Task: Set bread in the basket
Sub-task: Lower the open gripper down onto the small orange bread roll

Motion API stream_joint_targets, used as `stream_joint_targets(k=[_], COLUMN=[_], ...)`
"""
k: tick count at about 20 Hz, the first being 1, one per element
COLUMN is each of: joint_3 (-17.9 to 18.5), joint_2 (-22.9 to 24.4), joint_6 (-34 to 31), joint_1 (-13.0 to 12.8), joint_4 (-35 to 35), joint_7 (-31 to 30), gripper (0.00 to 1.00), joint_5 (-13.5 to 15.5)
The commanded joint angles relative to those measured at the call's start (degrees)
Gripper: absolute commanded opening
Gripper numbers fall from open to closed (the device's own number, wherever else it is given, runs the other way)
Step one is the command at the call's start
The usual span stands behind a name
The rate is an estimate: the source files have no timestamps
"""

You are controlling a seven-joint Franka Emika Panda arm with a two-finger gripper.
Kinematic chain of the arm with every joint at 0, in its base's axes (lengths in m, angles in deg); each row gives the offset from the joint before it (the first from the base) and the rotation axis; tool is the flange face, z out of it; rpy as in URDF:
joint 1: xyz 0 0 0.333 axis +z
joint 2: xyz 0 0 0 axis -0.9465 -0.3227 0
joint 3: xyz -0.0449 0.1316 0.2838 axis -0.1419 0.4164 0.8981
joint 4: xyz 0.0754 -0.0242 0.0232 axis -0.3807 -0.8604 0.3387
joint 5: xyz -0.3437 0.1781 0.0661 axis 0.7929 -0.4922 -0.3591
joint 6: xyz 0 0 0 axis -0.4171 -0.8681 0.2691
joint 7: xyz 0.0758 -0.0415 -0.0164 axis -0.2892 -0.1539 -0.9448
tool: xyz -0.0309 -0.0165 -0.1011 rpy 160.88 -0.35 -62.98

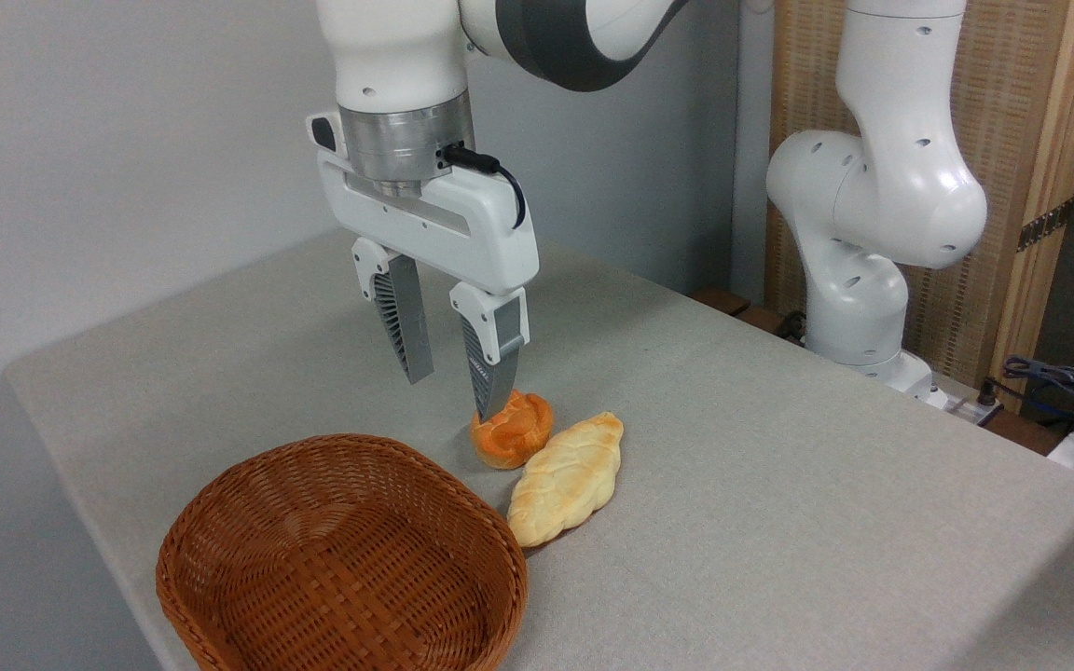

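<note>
I am looking across the grey-clothed table (779,485), which is filling most of the view, with the white arm (873,205) rising from its base at the far right and reaching over to the left. The basket (220,559) is sitting at the near left corner, wide and shallow, and I am seeing nothing inside it. Just to its right the pale braided loaf (567,478) is lying slantwise, its near end close to the basket rim. The bread (516,431) I am after, the small orange-brown bun, is sitting on the cloth at the loaf's far left end, touching it or nearly so.

The gripper (458,387) is hanging over the bun's left side with its fingers standing apart and nothing between them. The right fingertip (492,396) is appearing to overlap the bun's left edge, though from this one camera I cannot tell whether it is touching or only in front of it; the left finger is hanging over bare cloth.

I am judging this as the approach step, before any grasp. As I read it, the next move is calling for a shift to the right so the bun sits between the fingers, then a descent and a close, taking care that the right finger is not nudging the loaf.
</note>
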Motion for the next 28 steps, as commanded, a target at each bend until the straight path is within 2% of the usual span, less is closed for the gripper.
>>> stream_joint_targets(k=[1, 4, 9, 12, 16, 21, 28], joint_3=[0.39, -0.23, -0.23, -0.23, -0.23, -0.14, -0.23], joint_2=[0.09, 0.27, 0.09, -0.35, -0.96, -2.19, -3.42], joint_6=[0.24, 0.24, 0.5, 0.68, 0.68, 0.59, 0.68], joint_1=[-0.7, -1.31, -5.52, -7.11, -7.29, -7.29, -8.17], joint_4=[-0.22, -2.41, -6.9, -8.74, -10.33, -10.33, -10.77], joint_7=[-0.27, -0.27, -0.09, 0.96, 8.07, 10.98, 11.07], gripper=[1.0, 1.0, 1.0, 1.0, 1.0, 1.0, 1.0], joint_5=[0.68, 0.77, 0.68, 0.6, 0.6, 0.6, 0.6])
